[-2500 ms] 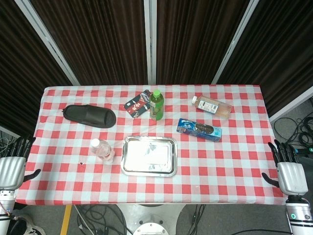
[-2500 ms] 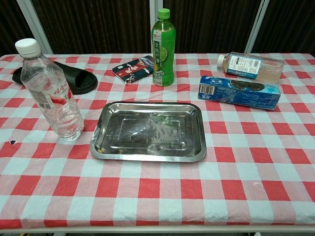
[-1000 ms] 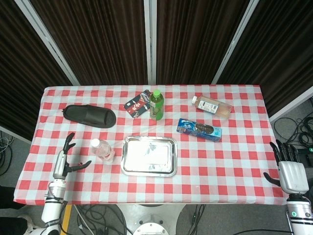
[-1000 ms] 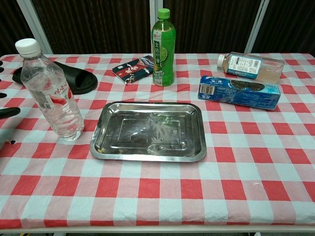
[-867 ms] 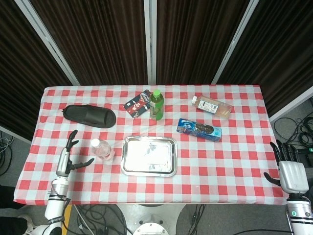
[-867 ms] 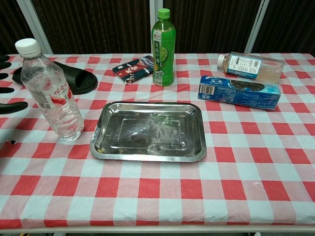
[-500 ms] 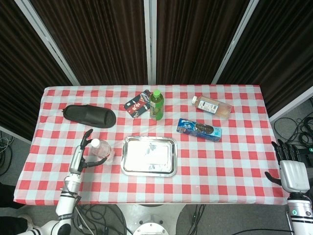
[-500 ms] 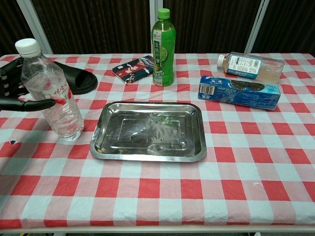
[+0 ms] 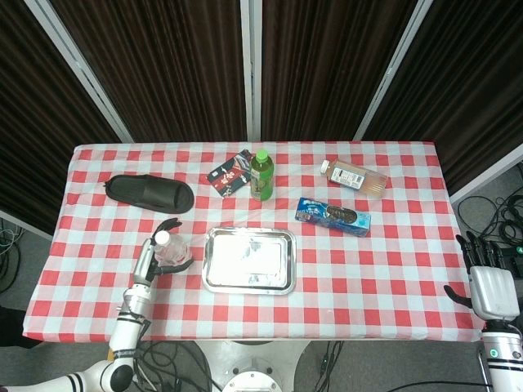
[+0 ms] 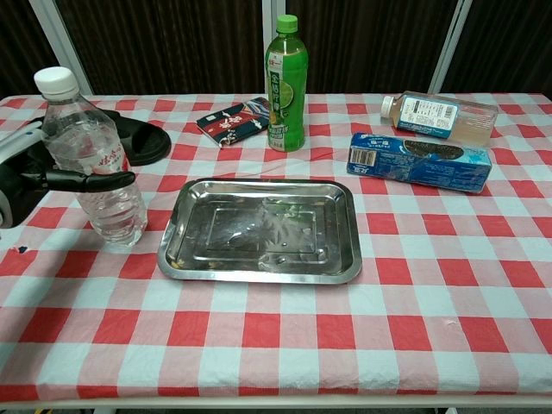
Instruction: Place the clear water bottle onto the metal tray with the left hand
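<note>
The clear water bottle [image 9: 170, 249] [image 10: 93, 164] with a white cap stands on the checked cloth just left of the empty metal tray [image 9: 249, 260] [image 10: 259, 228], leaning slightly. My left hand [image 9: 151, 260] [image 10: 34, 177] grips it from the left, and its thumb [image 10: 90, 180] crosses the front of the bottle at mid height. My right hand [image 9: 489, 290] hangs off the table's right edge, fingers apart and holding nothing. It does not show in the chest view.
Behind the tray stand a green bottle [image 9: 261, 173] [image 10: 285, 82] and a red card pack [image 9: 230, 173]. A black case [image 9: 149, 193] lies behind the clear bottle. A blue biscuit pack [image 9: 333, 215] and a lying bottle [image 9: 354, 177] sit at the right.
My left hand came in from beside the table's left edge, moved right to the clear bottle and closed around it. The bottle shifted slightly right and now leans. The right hand barely moved.
</note>
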Robot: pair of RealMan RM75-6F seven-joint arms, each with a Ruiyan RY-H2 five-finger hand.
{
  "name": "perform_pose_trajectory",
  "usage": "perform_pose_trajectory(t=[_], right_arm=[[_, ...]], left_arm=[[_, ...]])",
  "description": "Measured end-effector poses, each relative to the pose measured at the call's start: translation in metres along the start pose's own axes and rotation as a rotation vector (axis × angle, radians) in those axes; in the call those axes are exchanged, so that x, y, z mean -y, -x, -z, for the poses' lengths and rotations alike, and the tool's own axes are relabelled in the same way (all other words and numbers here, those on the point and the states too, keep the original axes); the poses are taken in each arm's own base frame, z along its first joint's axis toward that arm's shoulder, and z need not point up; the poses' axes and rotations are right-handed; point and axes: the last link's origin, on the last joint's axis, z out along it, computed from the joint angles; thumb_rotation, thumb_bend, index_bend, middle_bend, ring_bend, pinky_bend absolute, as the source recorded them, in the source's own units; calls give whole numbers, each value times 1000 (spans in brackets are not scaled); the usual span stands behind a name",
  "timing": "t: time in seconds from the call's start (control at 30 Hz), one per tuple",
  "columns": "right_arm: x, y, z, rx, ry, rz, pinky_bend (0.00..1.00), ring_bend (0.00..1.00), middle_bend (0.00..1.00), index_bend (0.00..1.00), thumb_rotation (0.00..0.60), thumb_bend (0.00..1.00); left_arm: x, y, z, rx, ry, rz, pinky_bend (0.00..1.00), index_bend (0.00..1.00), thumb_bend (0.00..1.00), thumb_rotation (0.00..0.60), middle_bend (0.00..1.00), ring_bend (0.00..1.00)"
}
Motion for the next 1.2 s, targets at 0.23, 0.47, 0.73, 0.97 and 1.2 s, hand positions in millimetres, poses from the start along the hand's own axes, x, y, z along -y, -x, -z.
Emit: perform_pose_trajectory(t=[0.23,0.47,0.73,0.97,1.2], right_arm=[[-2,1,-1,5,6,1,0,0,0,0,600,98],[-3,0,-1,4,12,-5,0,0,0,0,600,98],[-2,-2,0,-2,8,-7,0,0,0,0,600,97],[-3,-4,-1,-4,16,-13,0,0,0,0,600,98],[-3,-8,-1,-17,18,-23,0,0,0,0,600,97]], left_arm=[[-1,-1,-6,-33,-1,-5,434,541,143,600,591,383],[-10,-5,-10,-58,20,-17,511,626,195,600,670,467],[-35,0,-18,-41,81,-30,517,632,199,600,676,474],[-58,14,-10,11,118,28,515,631,198,600,676,474],[-59,41,-18,62,124,58,514,630,199,600,676,474]])
